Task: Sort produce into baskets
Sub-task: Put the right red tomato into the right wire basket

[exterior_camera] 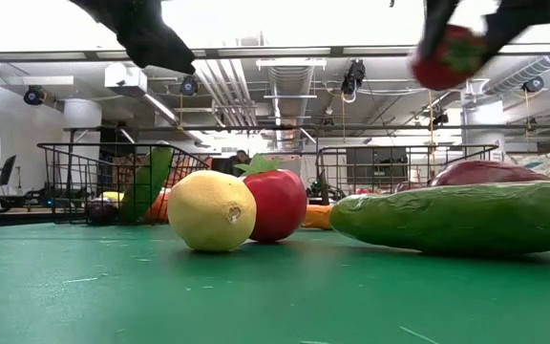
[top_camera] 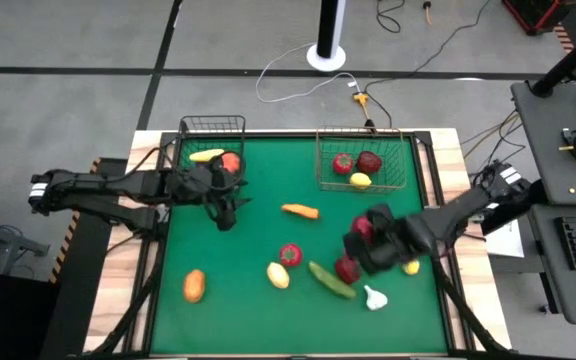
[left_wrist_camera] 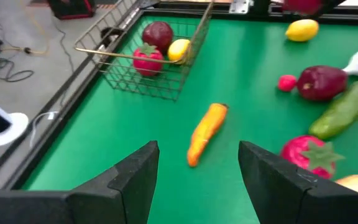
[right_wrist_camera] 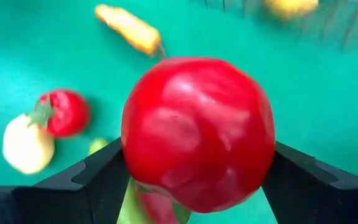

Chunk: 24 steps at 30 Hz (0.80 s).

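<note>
High view, right gripper: you had it right of centre in the frame, over the green mat, closed around a red fruit
High view, left gripper: you held it left of centre, just below the dark basket, fingers spread and holding nothing
High view, baskets: the dark basket sat at upper left of the mat with a yellow piece and a red piece inside; the brownish basket at upper right held two red pieces and a yellow one
High view, loose produce: carrot at centre; tomato, lemon, cucumber and garlic lower down; an orange piece at lower left
Low view: the lemon touched a red piece behind it at centre; the cucumber lay at right; the held red fruit hung at upper right
Left wrist view: open fingers framed the carrot; the brownish basket stood at upper left
Right wrist view: the red fruit filled the centre, clamped between both fingers
</note>
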Available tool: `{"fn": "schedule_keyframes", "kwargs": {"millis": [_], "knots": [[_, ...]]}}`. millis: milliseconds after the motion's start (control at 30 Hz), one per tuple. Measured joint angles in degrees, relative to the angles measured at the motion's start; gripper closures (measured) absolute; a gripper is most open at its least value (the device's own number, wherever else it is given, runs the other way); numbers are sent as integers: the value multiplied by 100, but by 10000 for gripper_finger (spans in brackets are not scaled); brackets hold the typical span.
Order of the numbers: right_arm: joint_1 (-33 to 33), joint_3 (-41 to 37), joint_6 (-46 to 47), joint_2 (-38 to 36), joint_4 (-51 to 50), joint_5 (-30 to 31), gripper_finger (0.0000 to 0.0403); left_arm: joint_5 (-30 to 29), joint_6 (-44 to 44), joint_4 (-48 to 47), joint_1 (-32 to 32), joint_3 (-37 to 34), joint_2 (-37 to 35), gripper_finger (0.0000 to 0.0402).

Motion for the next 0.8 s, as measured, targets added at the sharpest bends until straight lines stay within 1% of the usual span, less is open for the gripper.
{"fn": "schedule_keyframes", "kwargs": {"millis": [133, 267, 433, 600, 700, 800], "knots": [[-942, 354, -1801, -2, -7, 81, 103, 4, -161, -11, -173, 0, -9, 196], [-1981, 582, -3330, 16, 51, 100, 103, 7, -420, -108, -321, 0, -56, 196], [-3410, 620, -4833, 20, 515, 13, 103, 11, -800, -247, -417, 0, -104, 196], [-4672, 592, -6047, 181, 1357, -831, 103, 11, -1076, -423, -420, 0, -141, 196], [-5164, 585, -6411, 446, 1755, -1354, 103, 9, -1165, -545, -420, 0, -174, 196], [-5439, 585, -6599, 807, 1865, -1813, 103, 9, -1196, -687, -420, 0, -191, 196]]}}
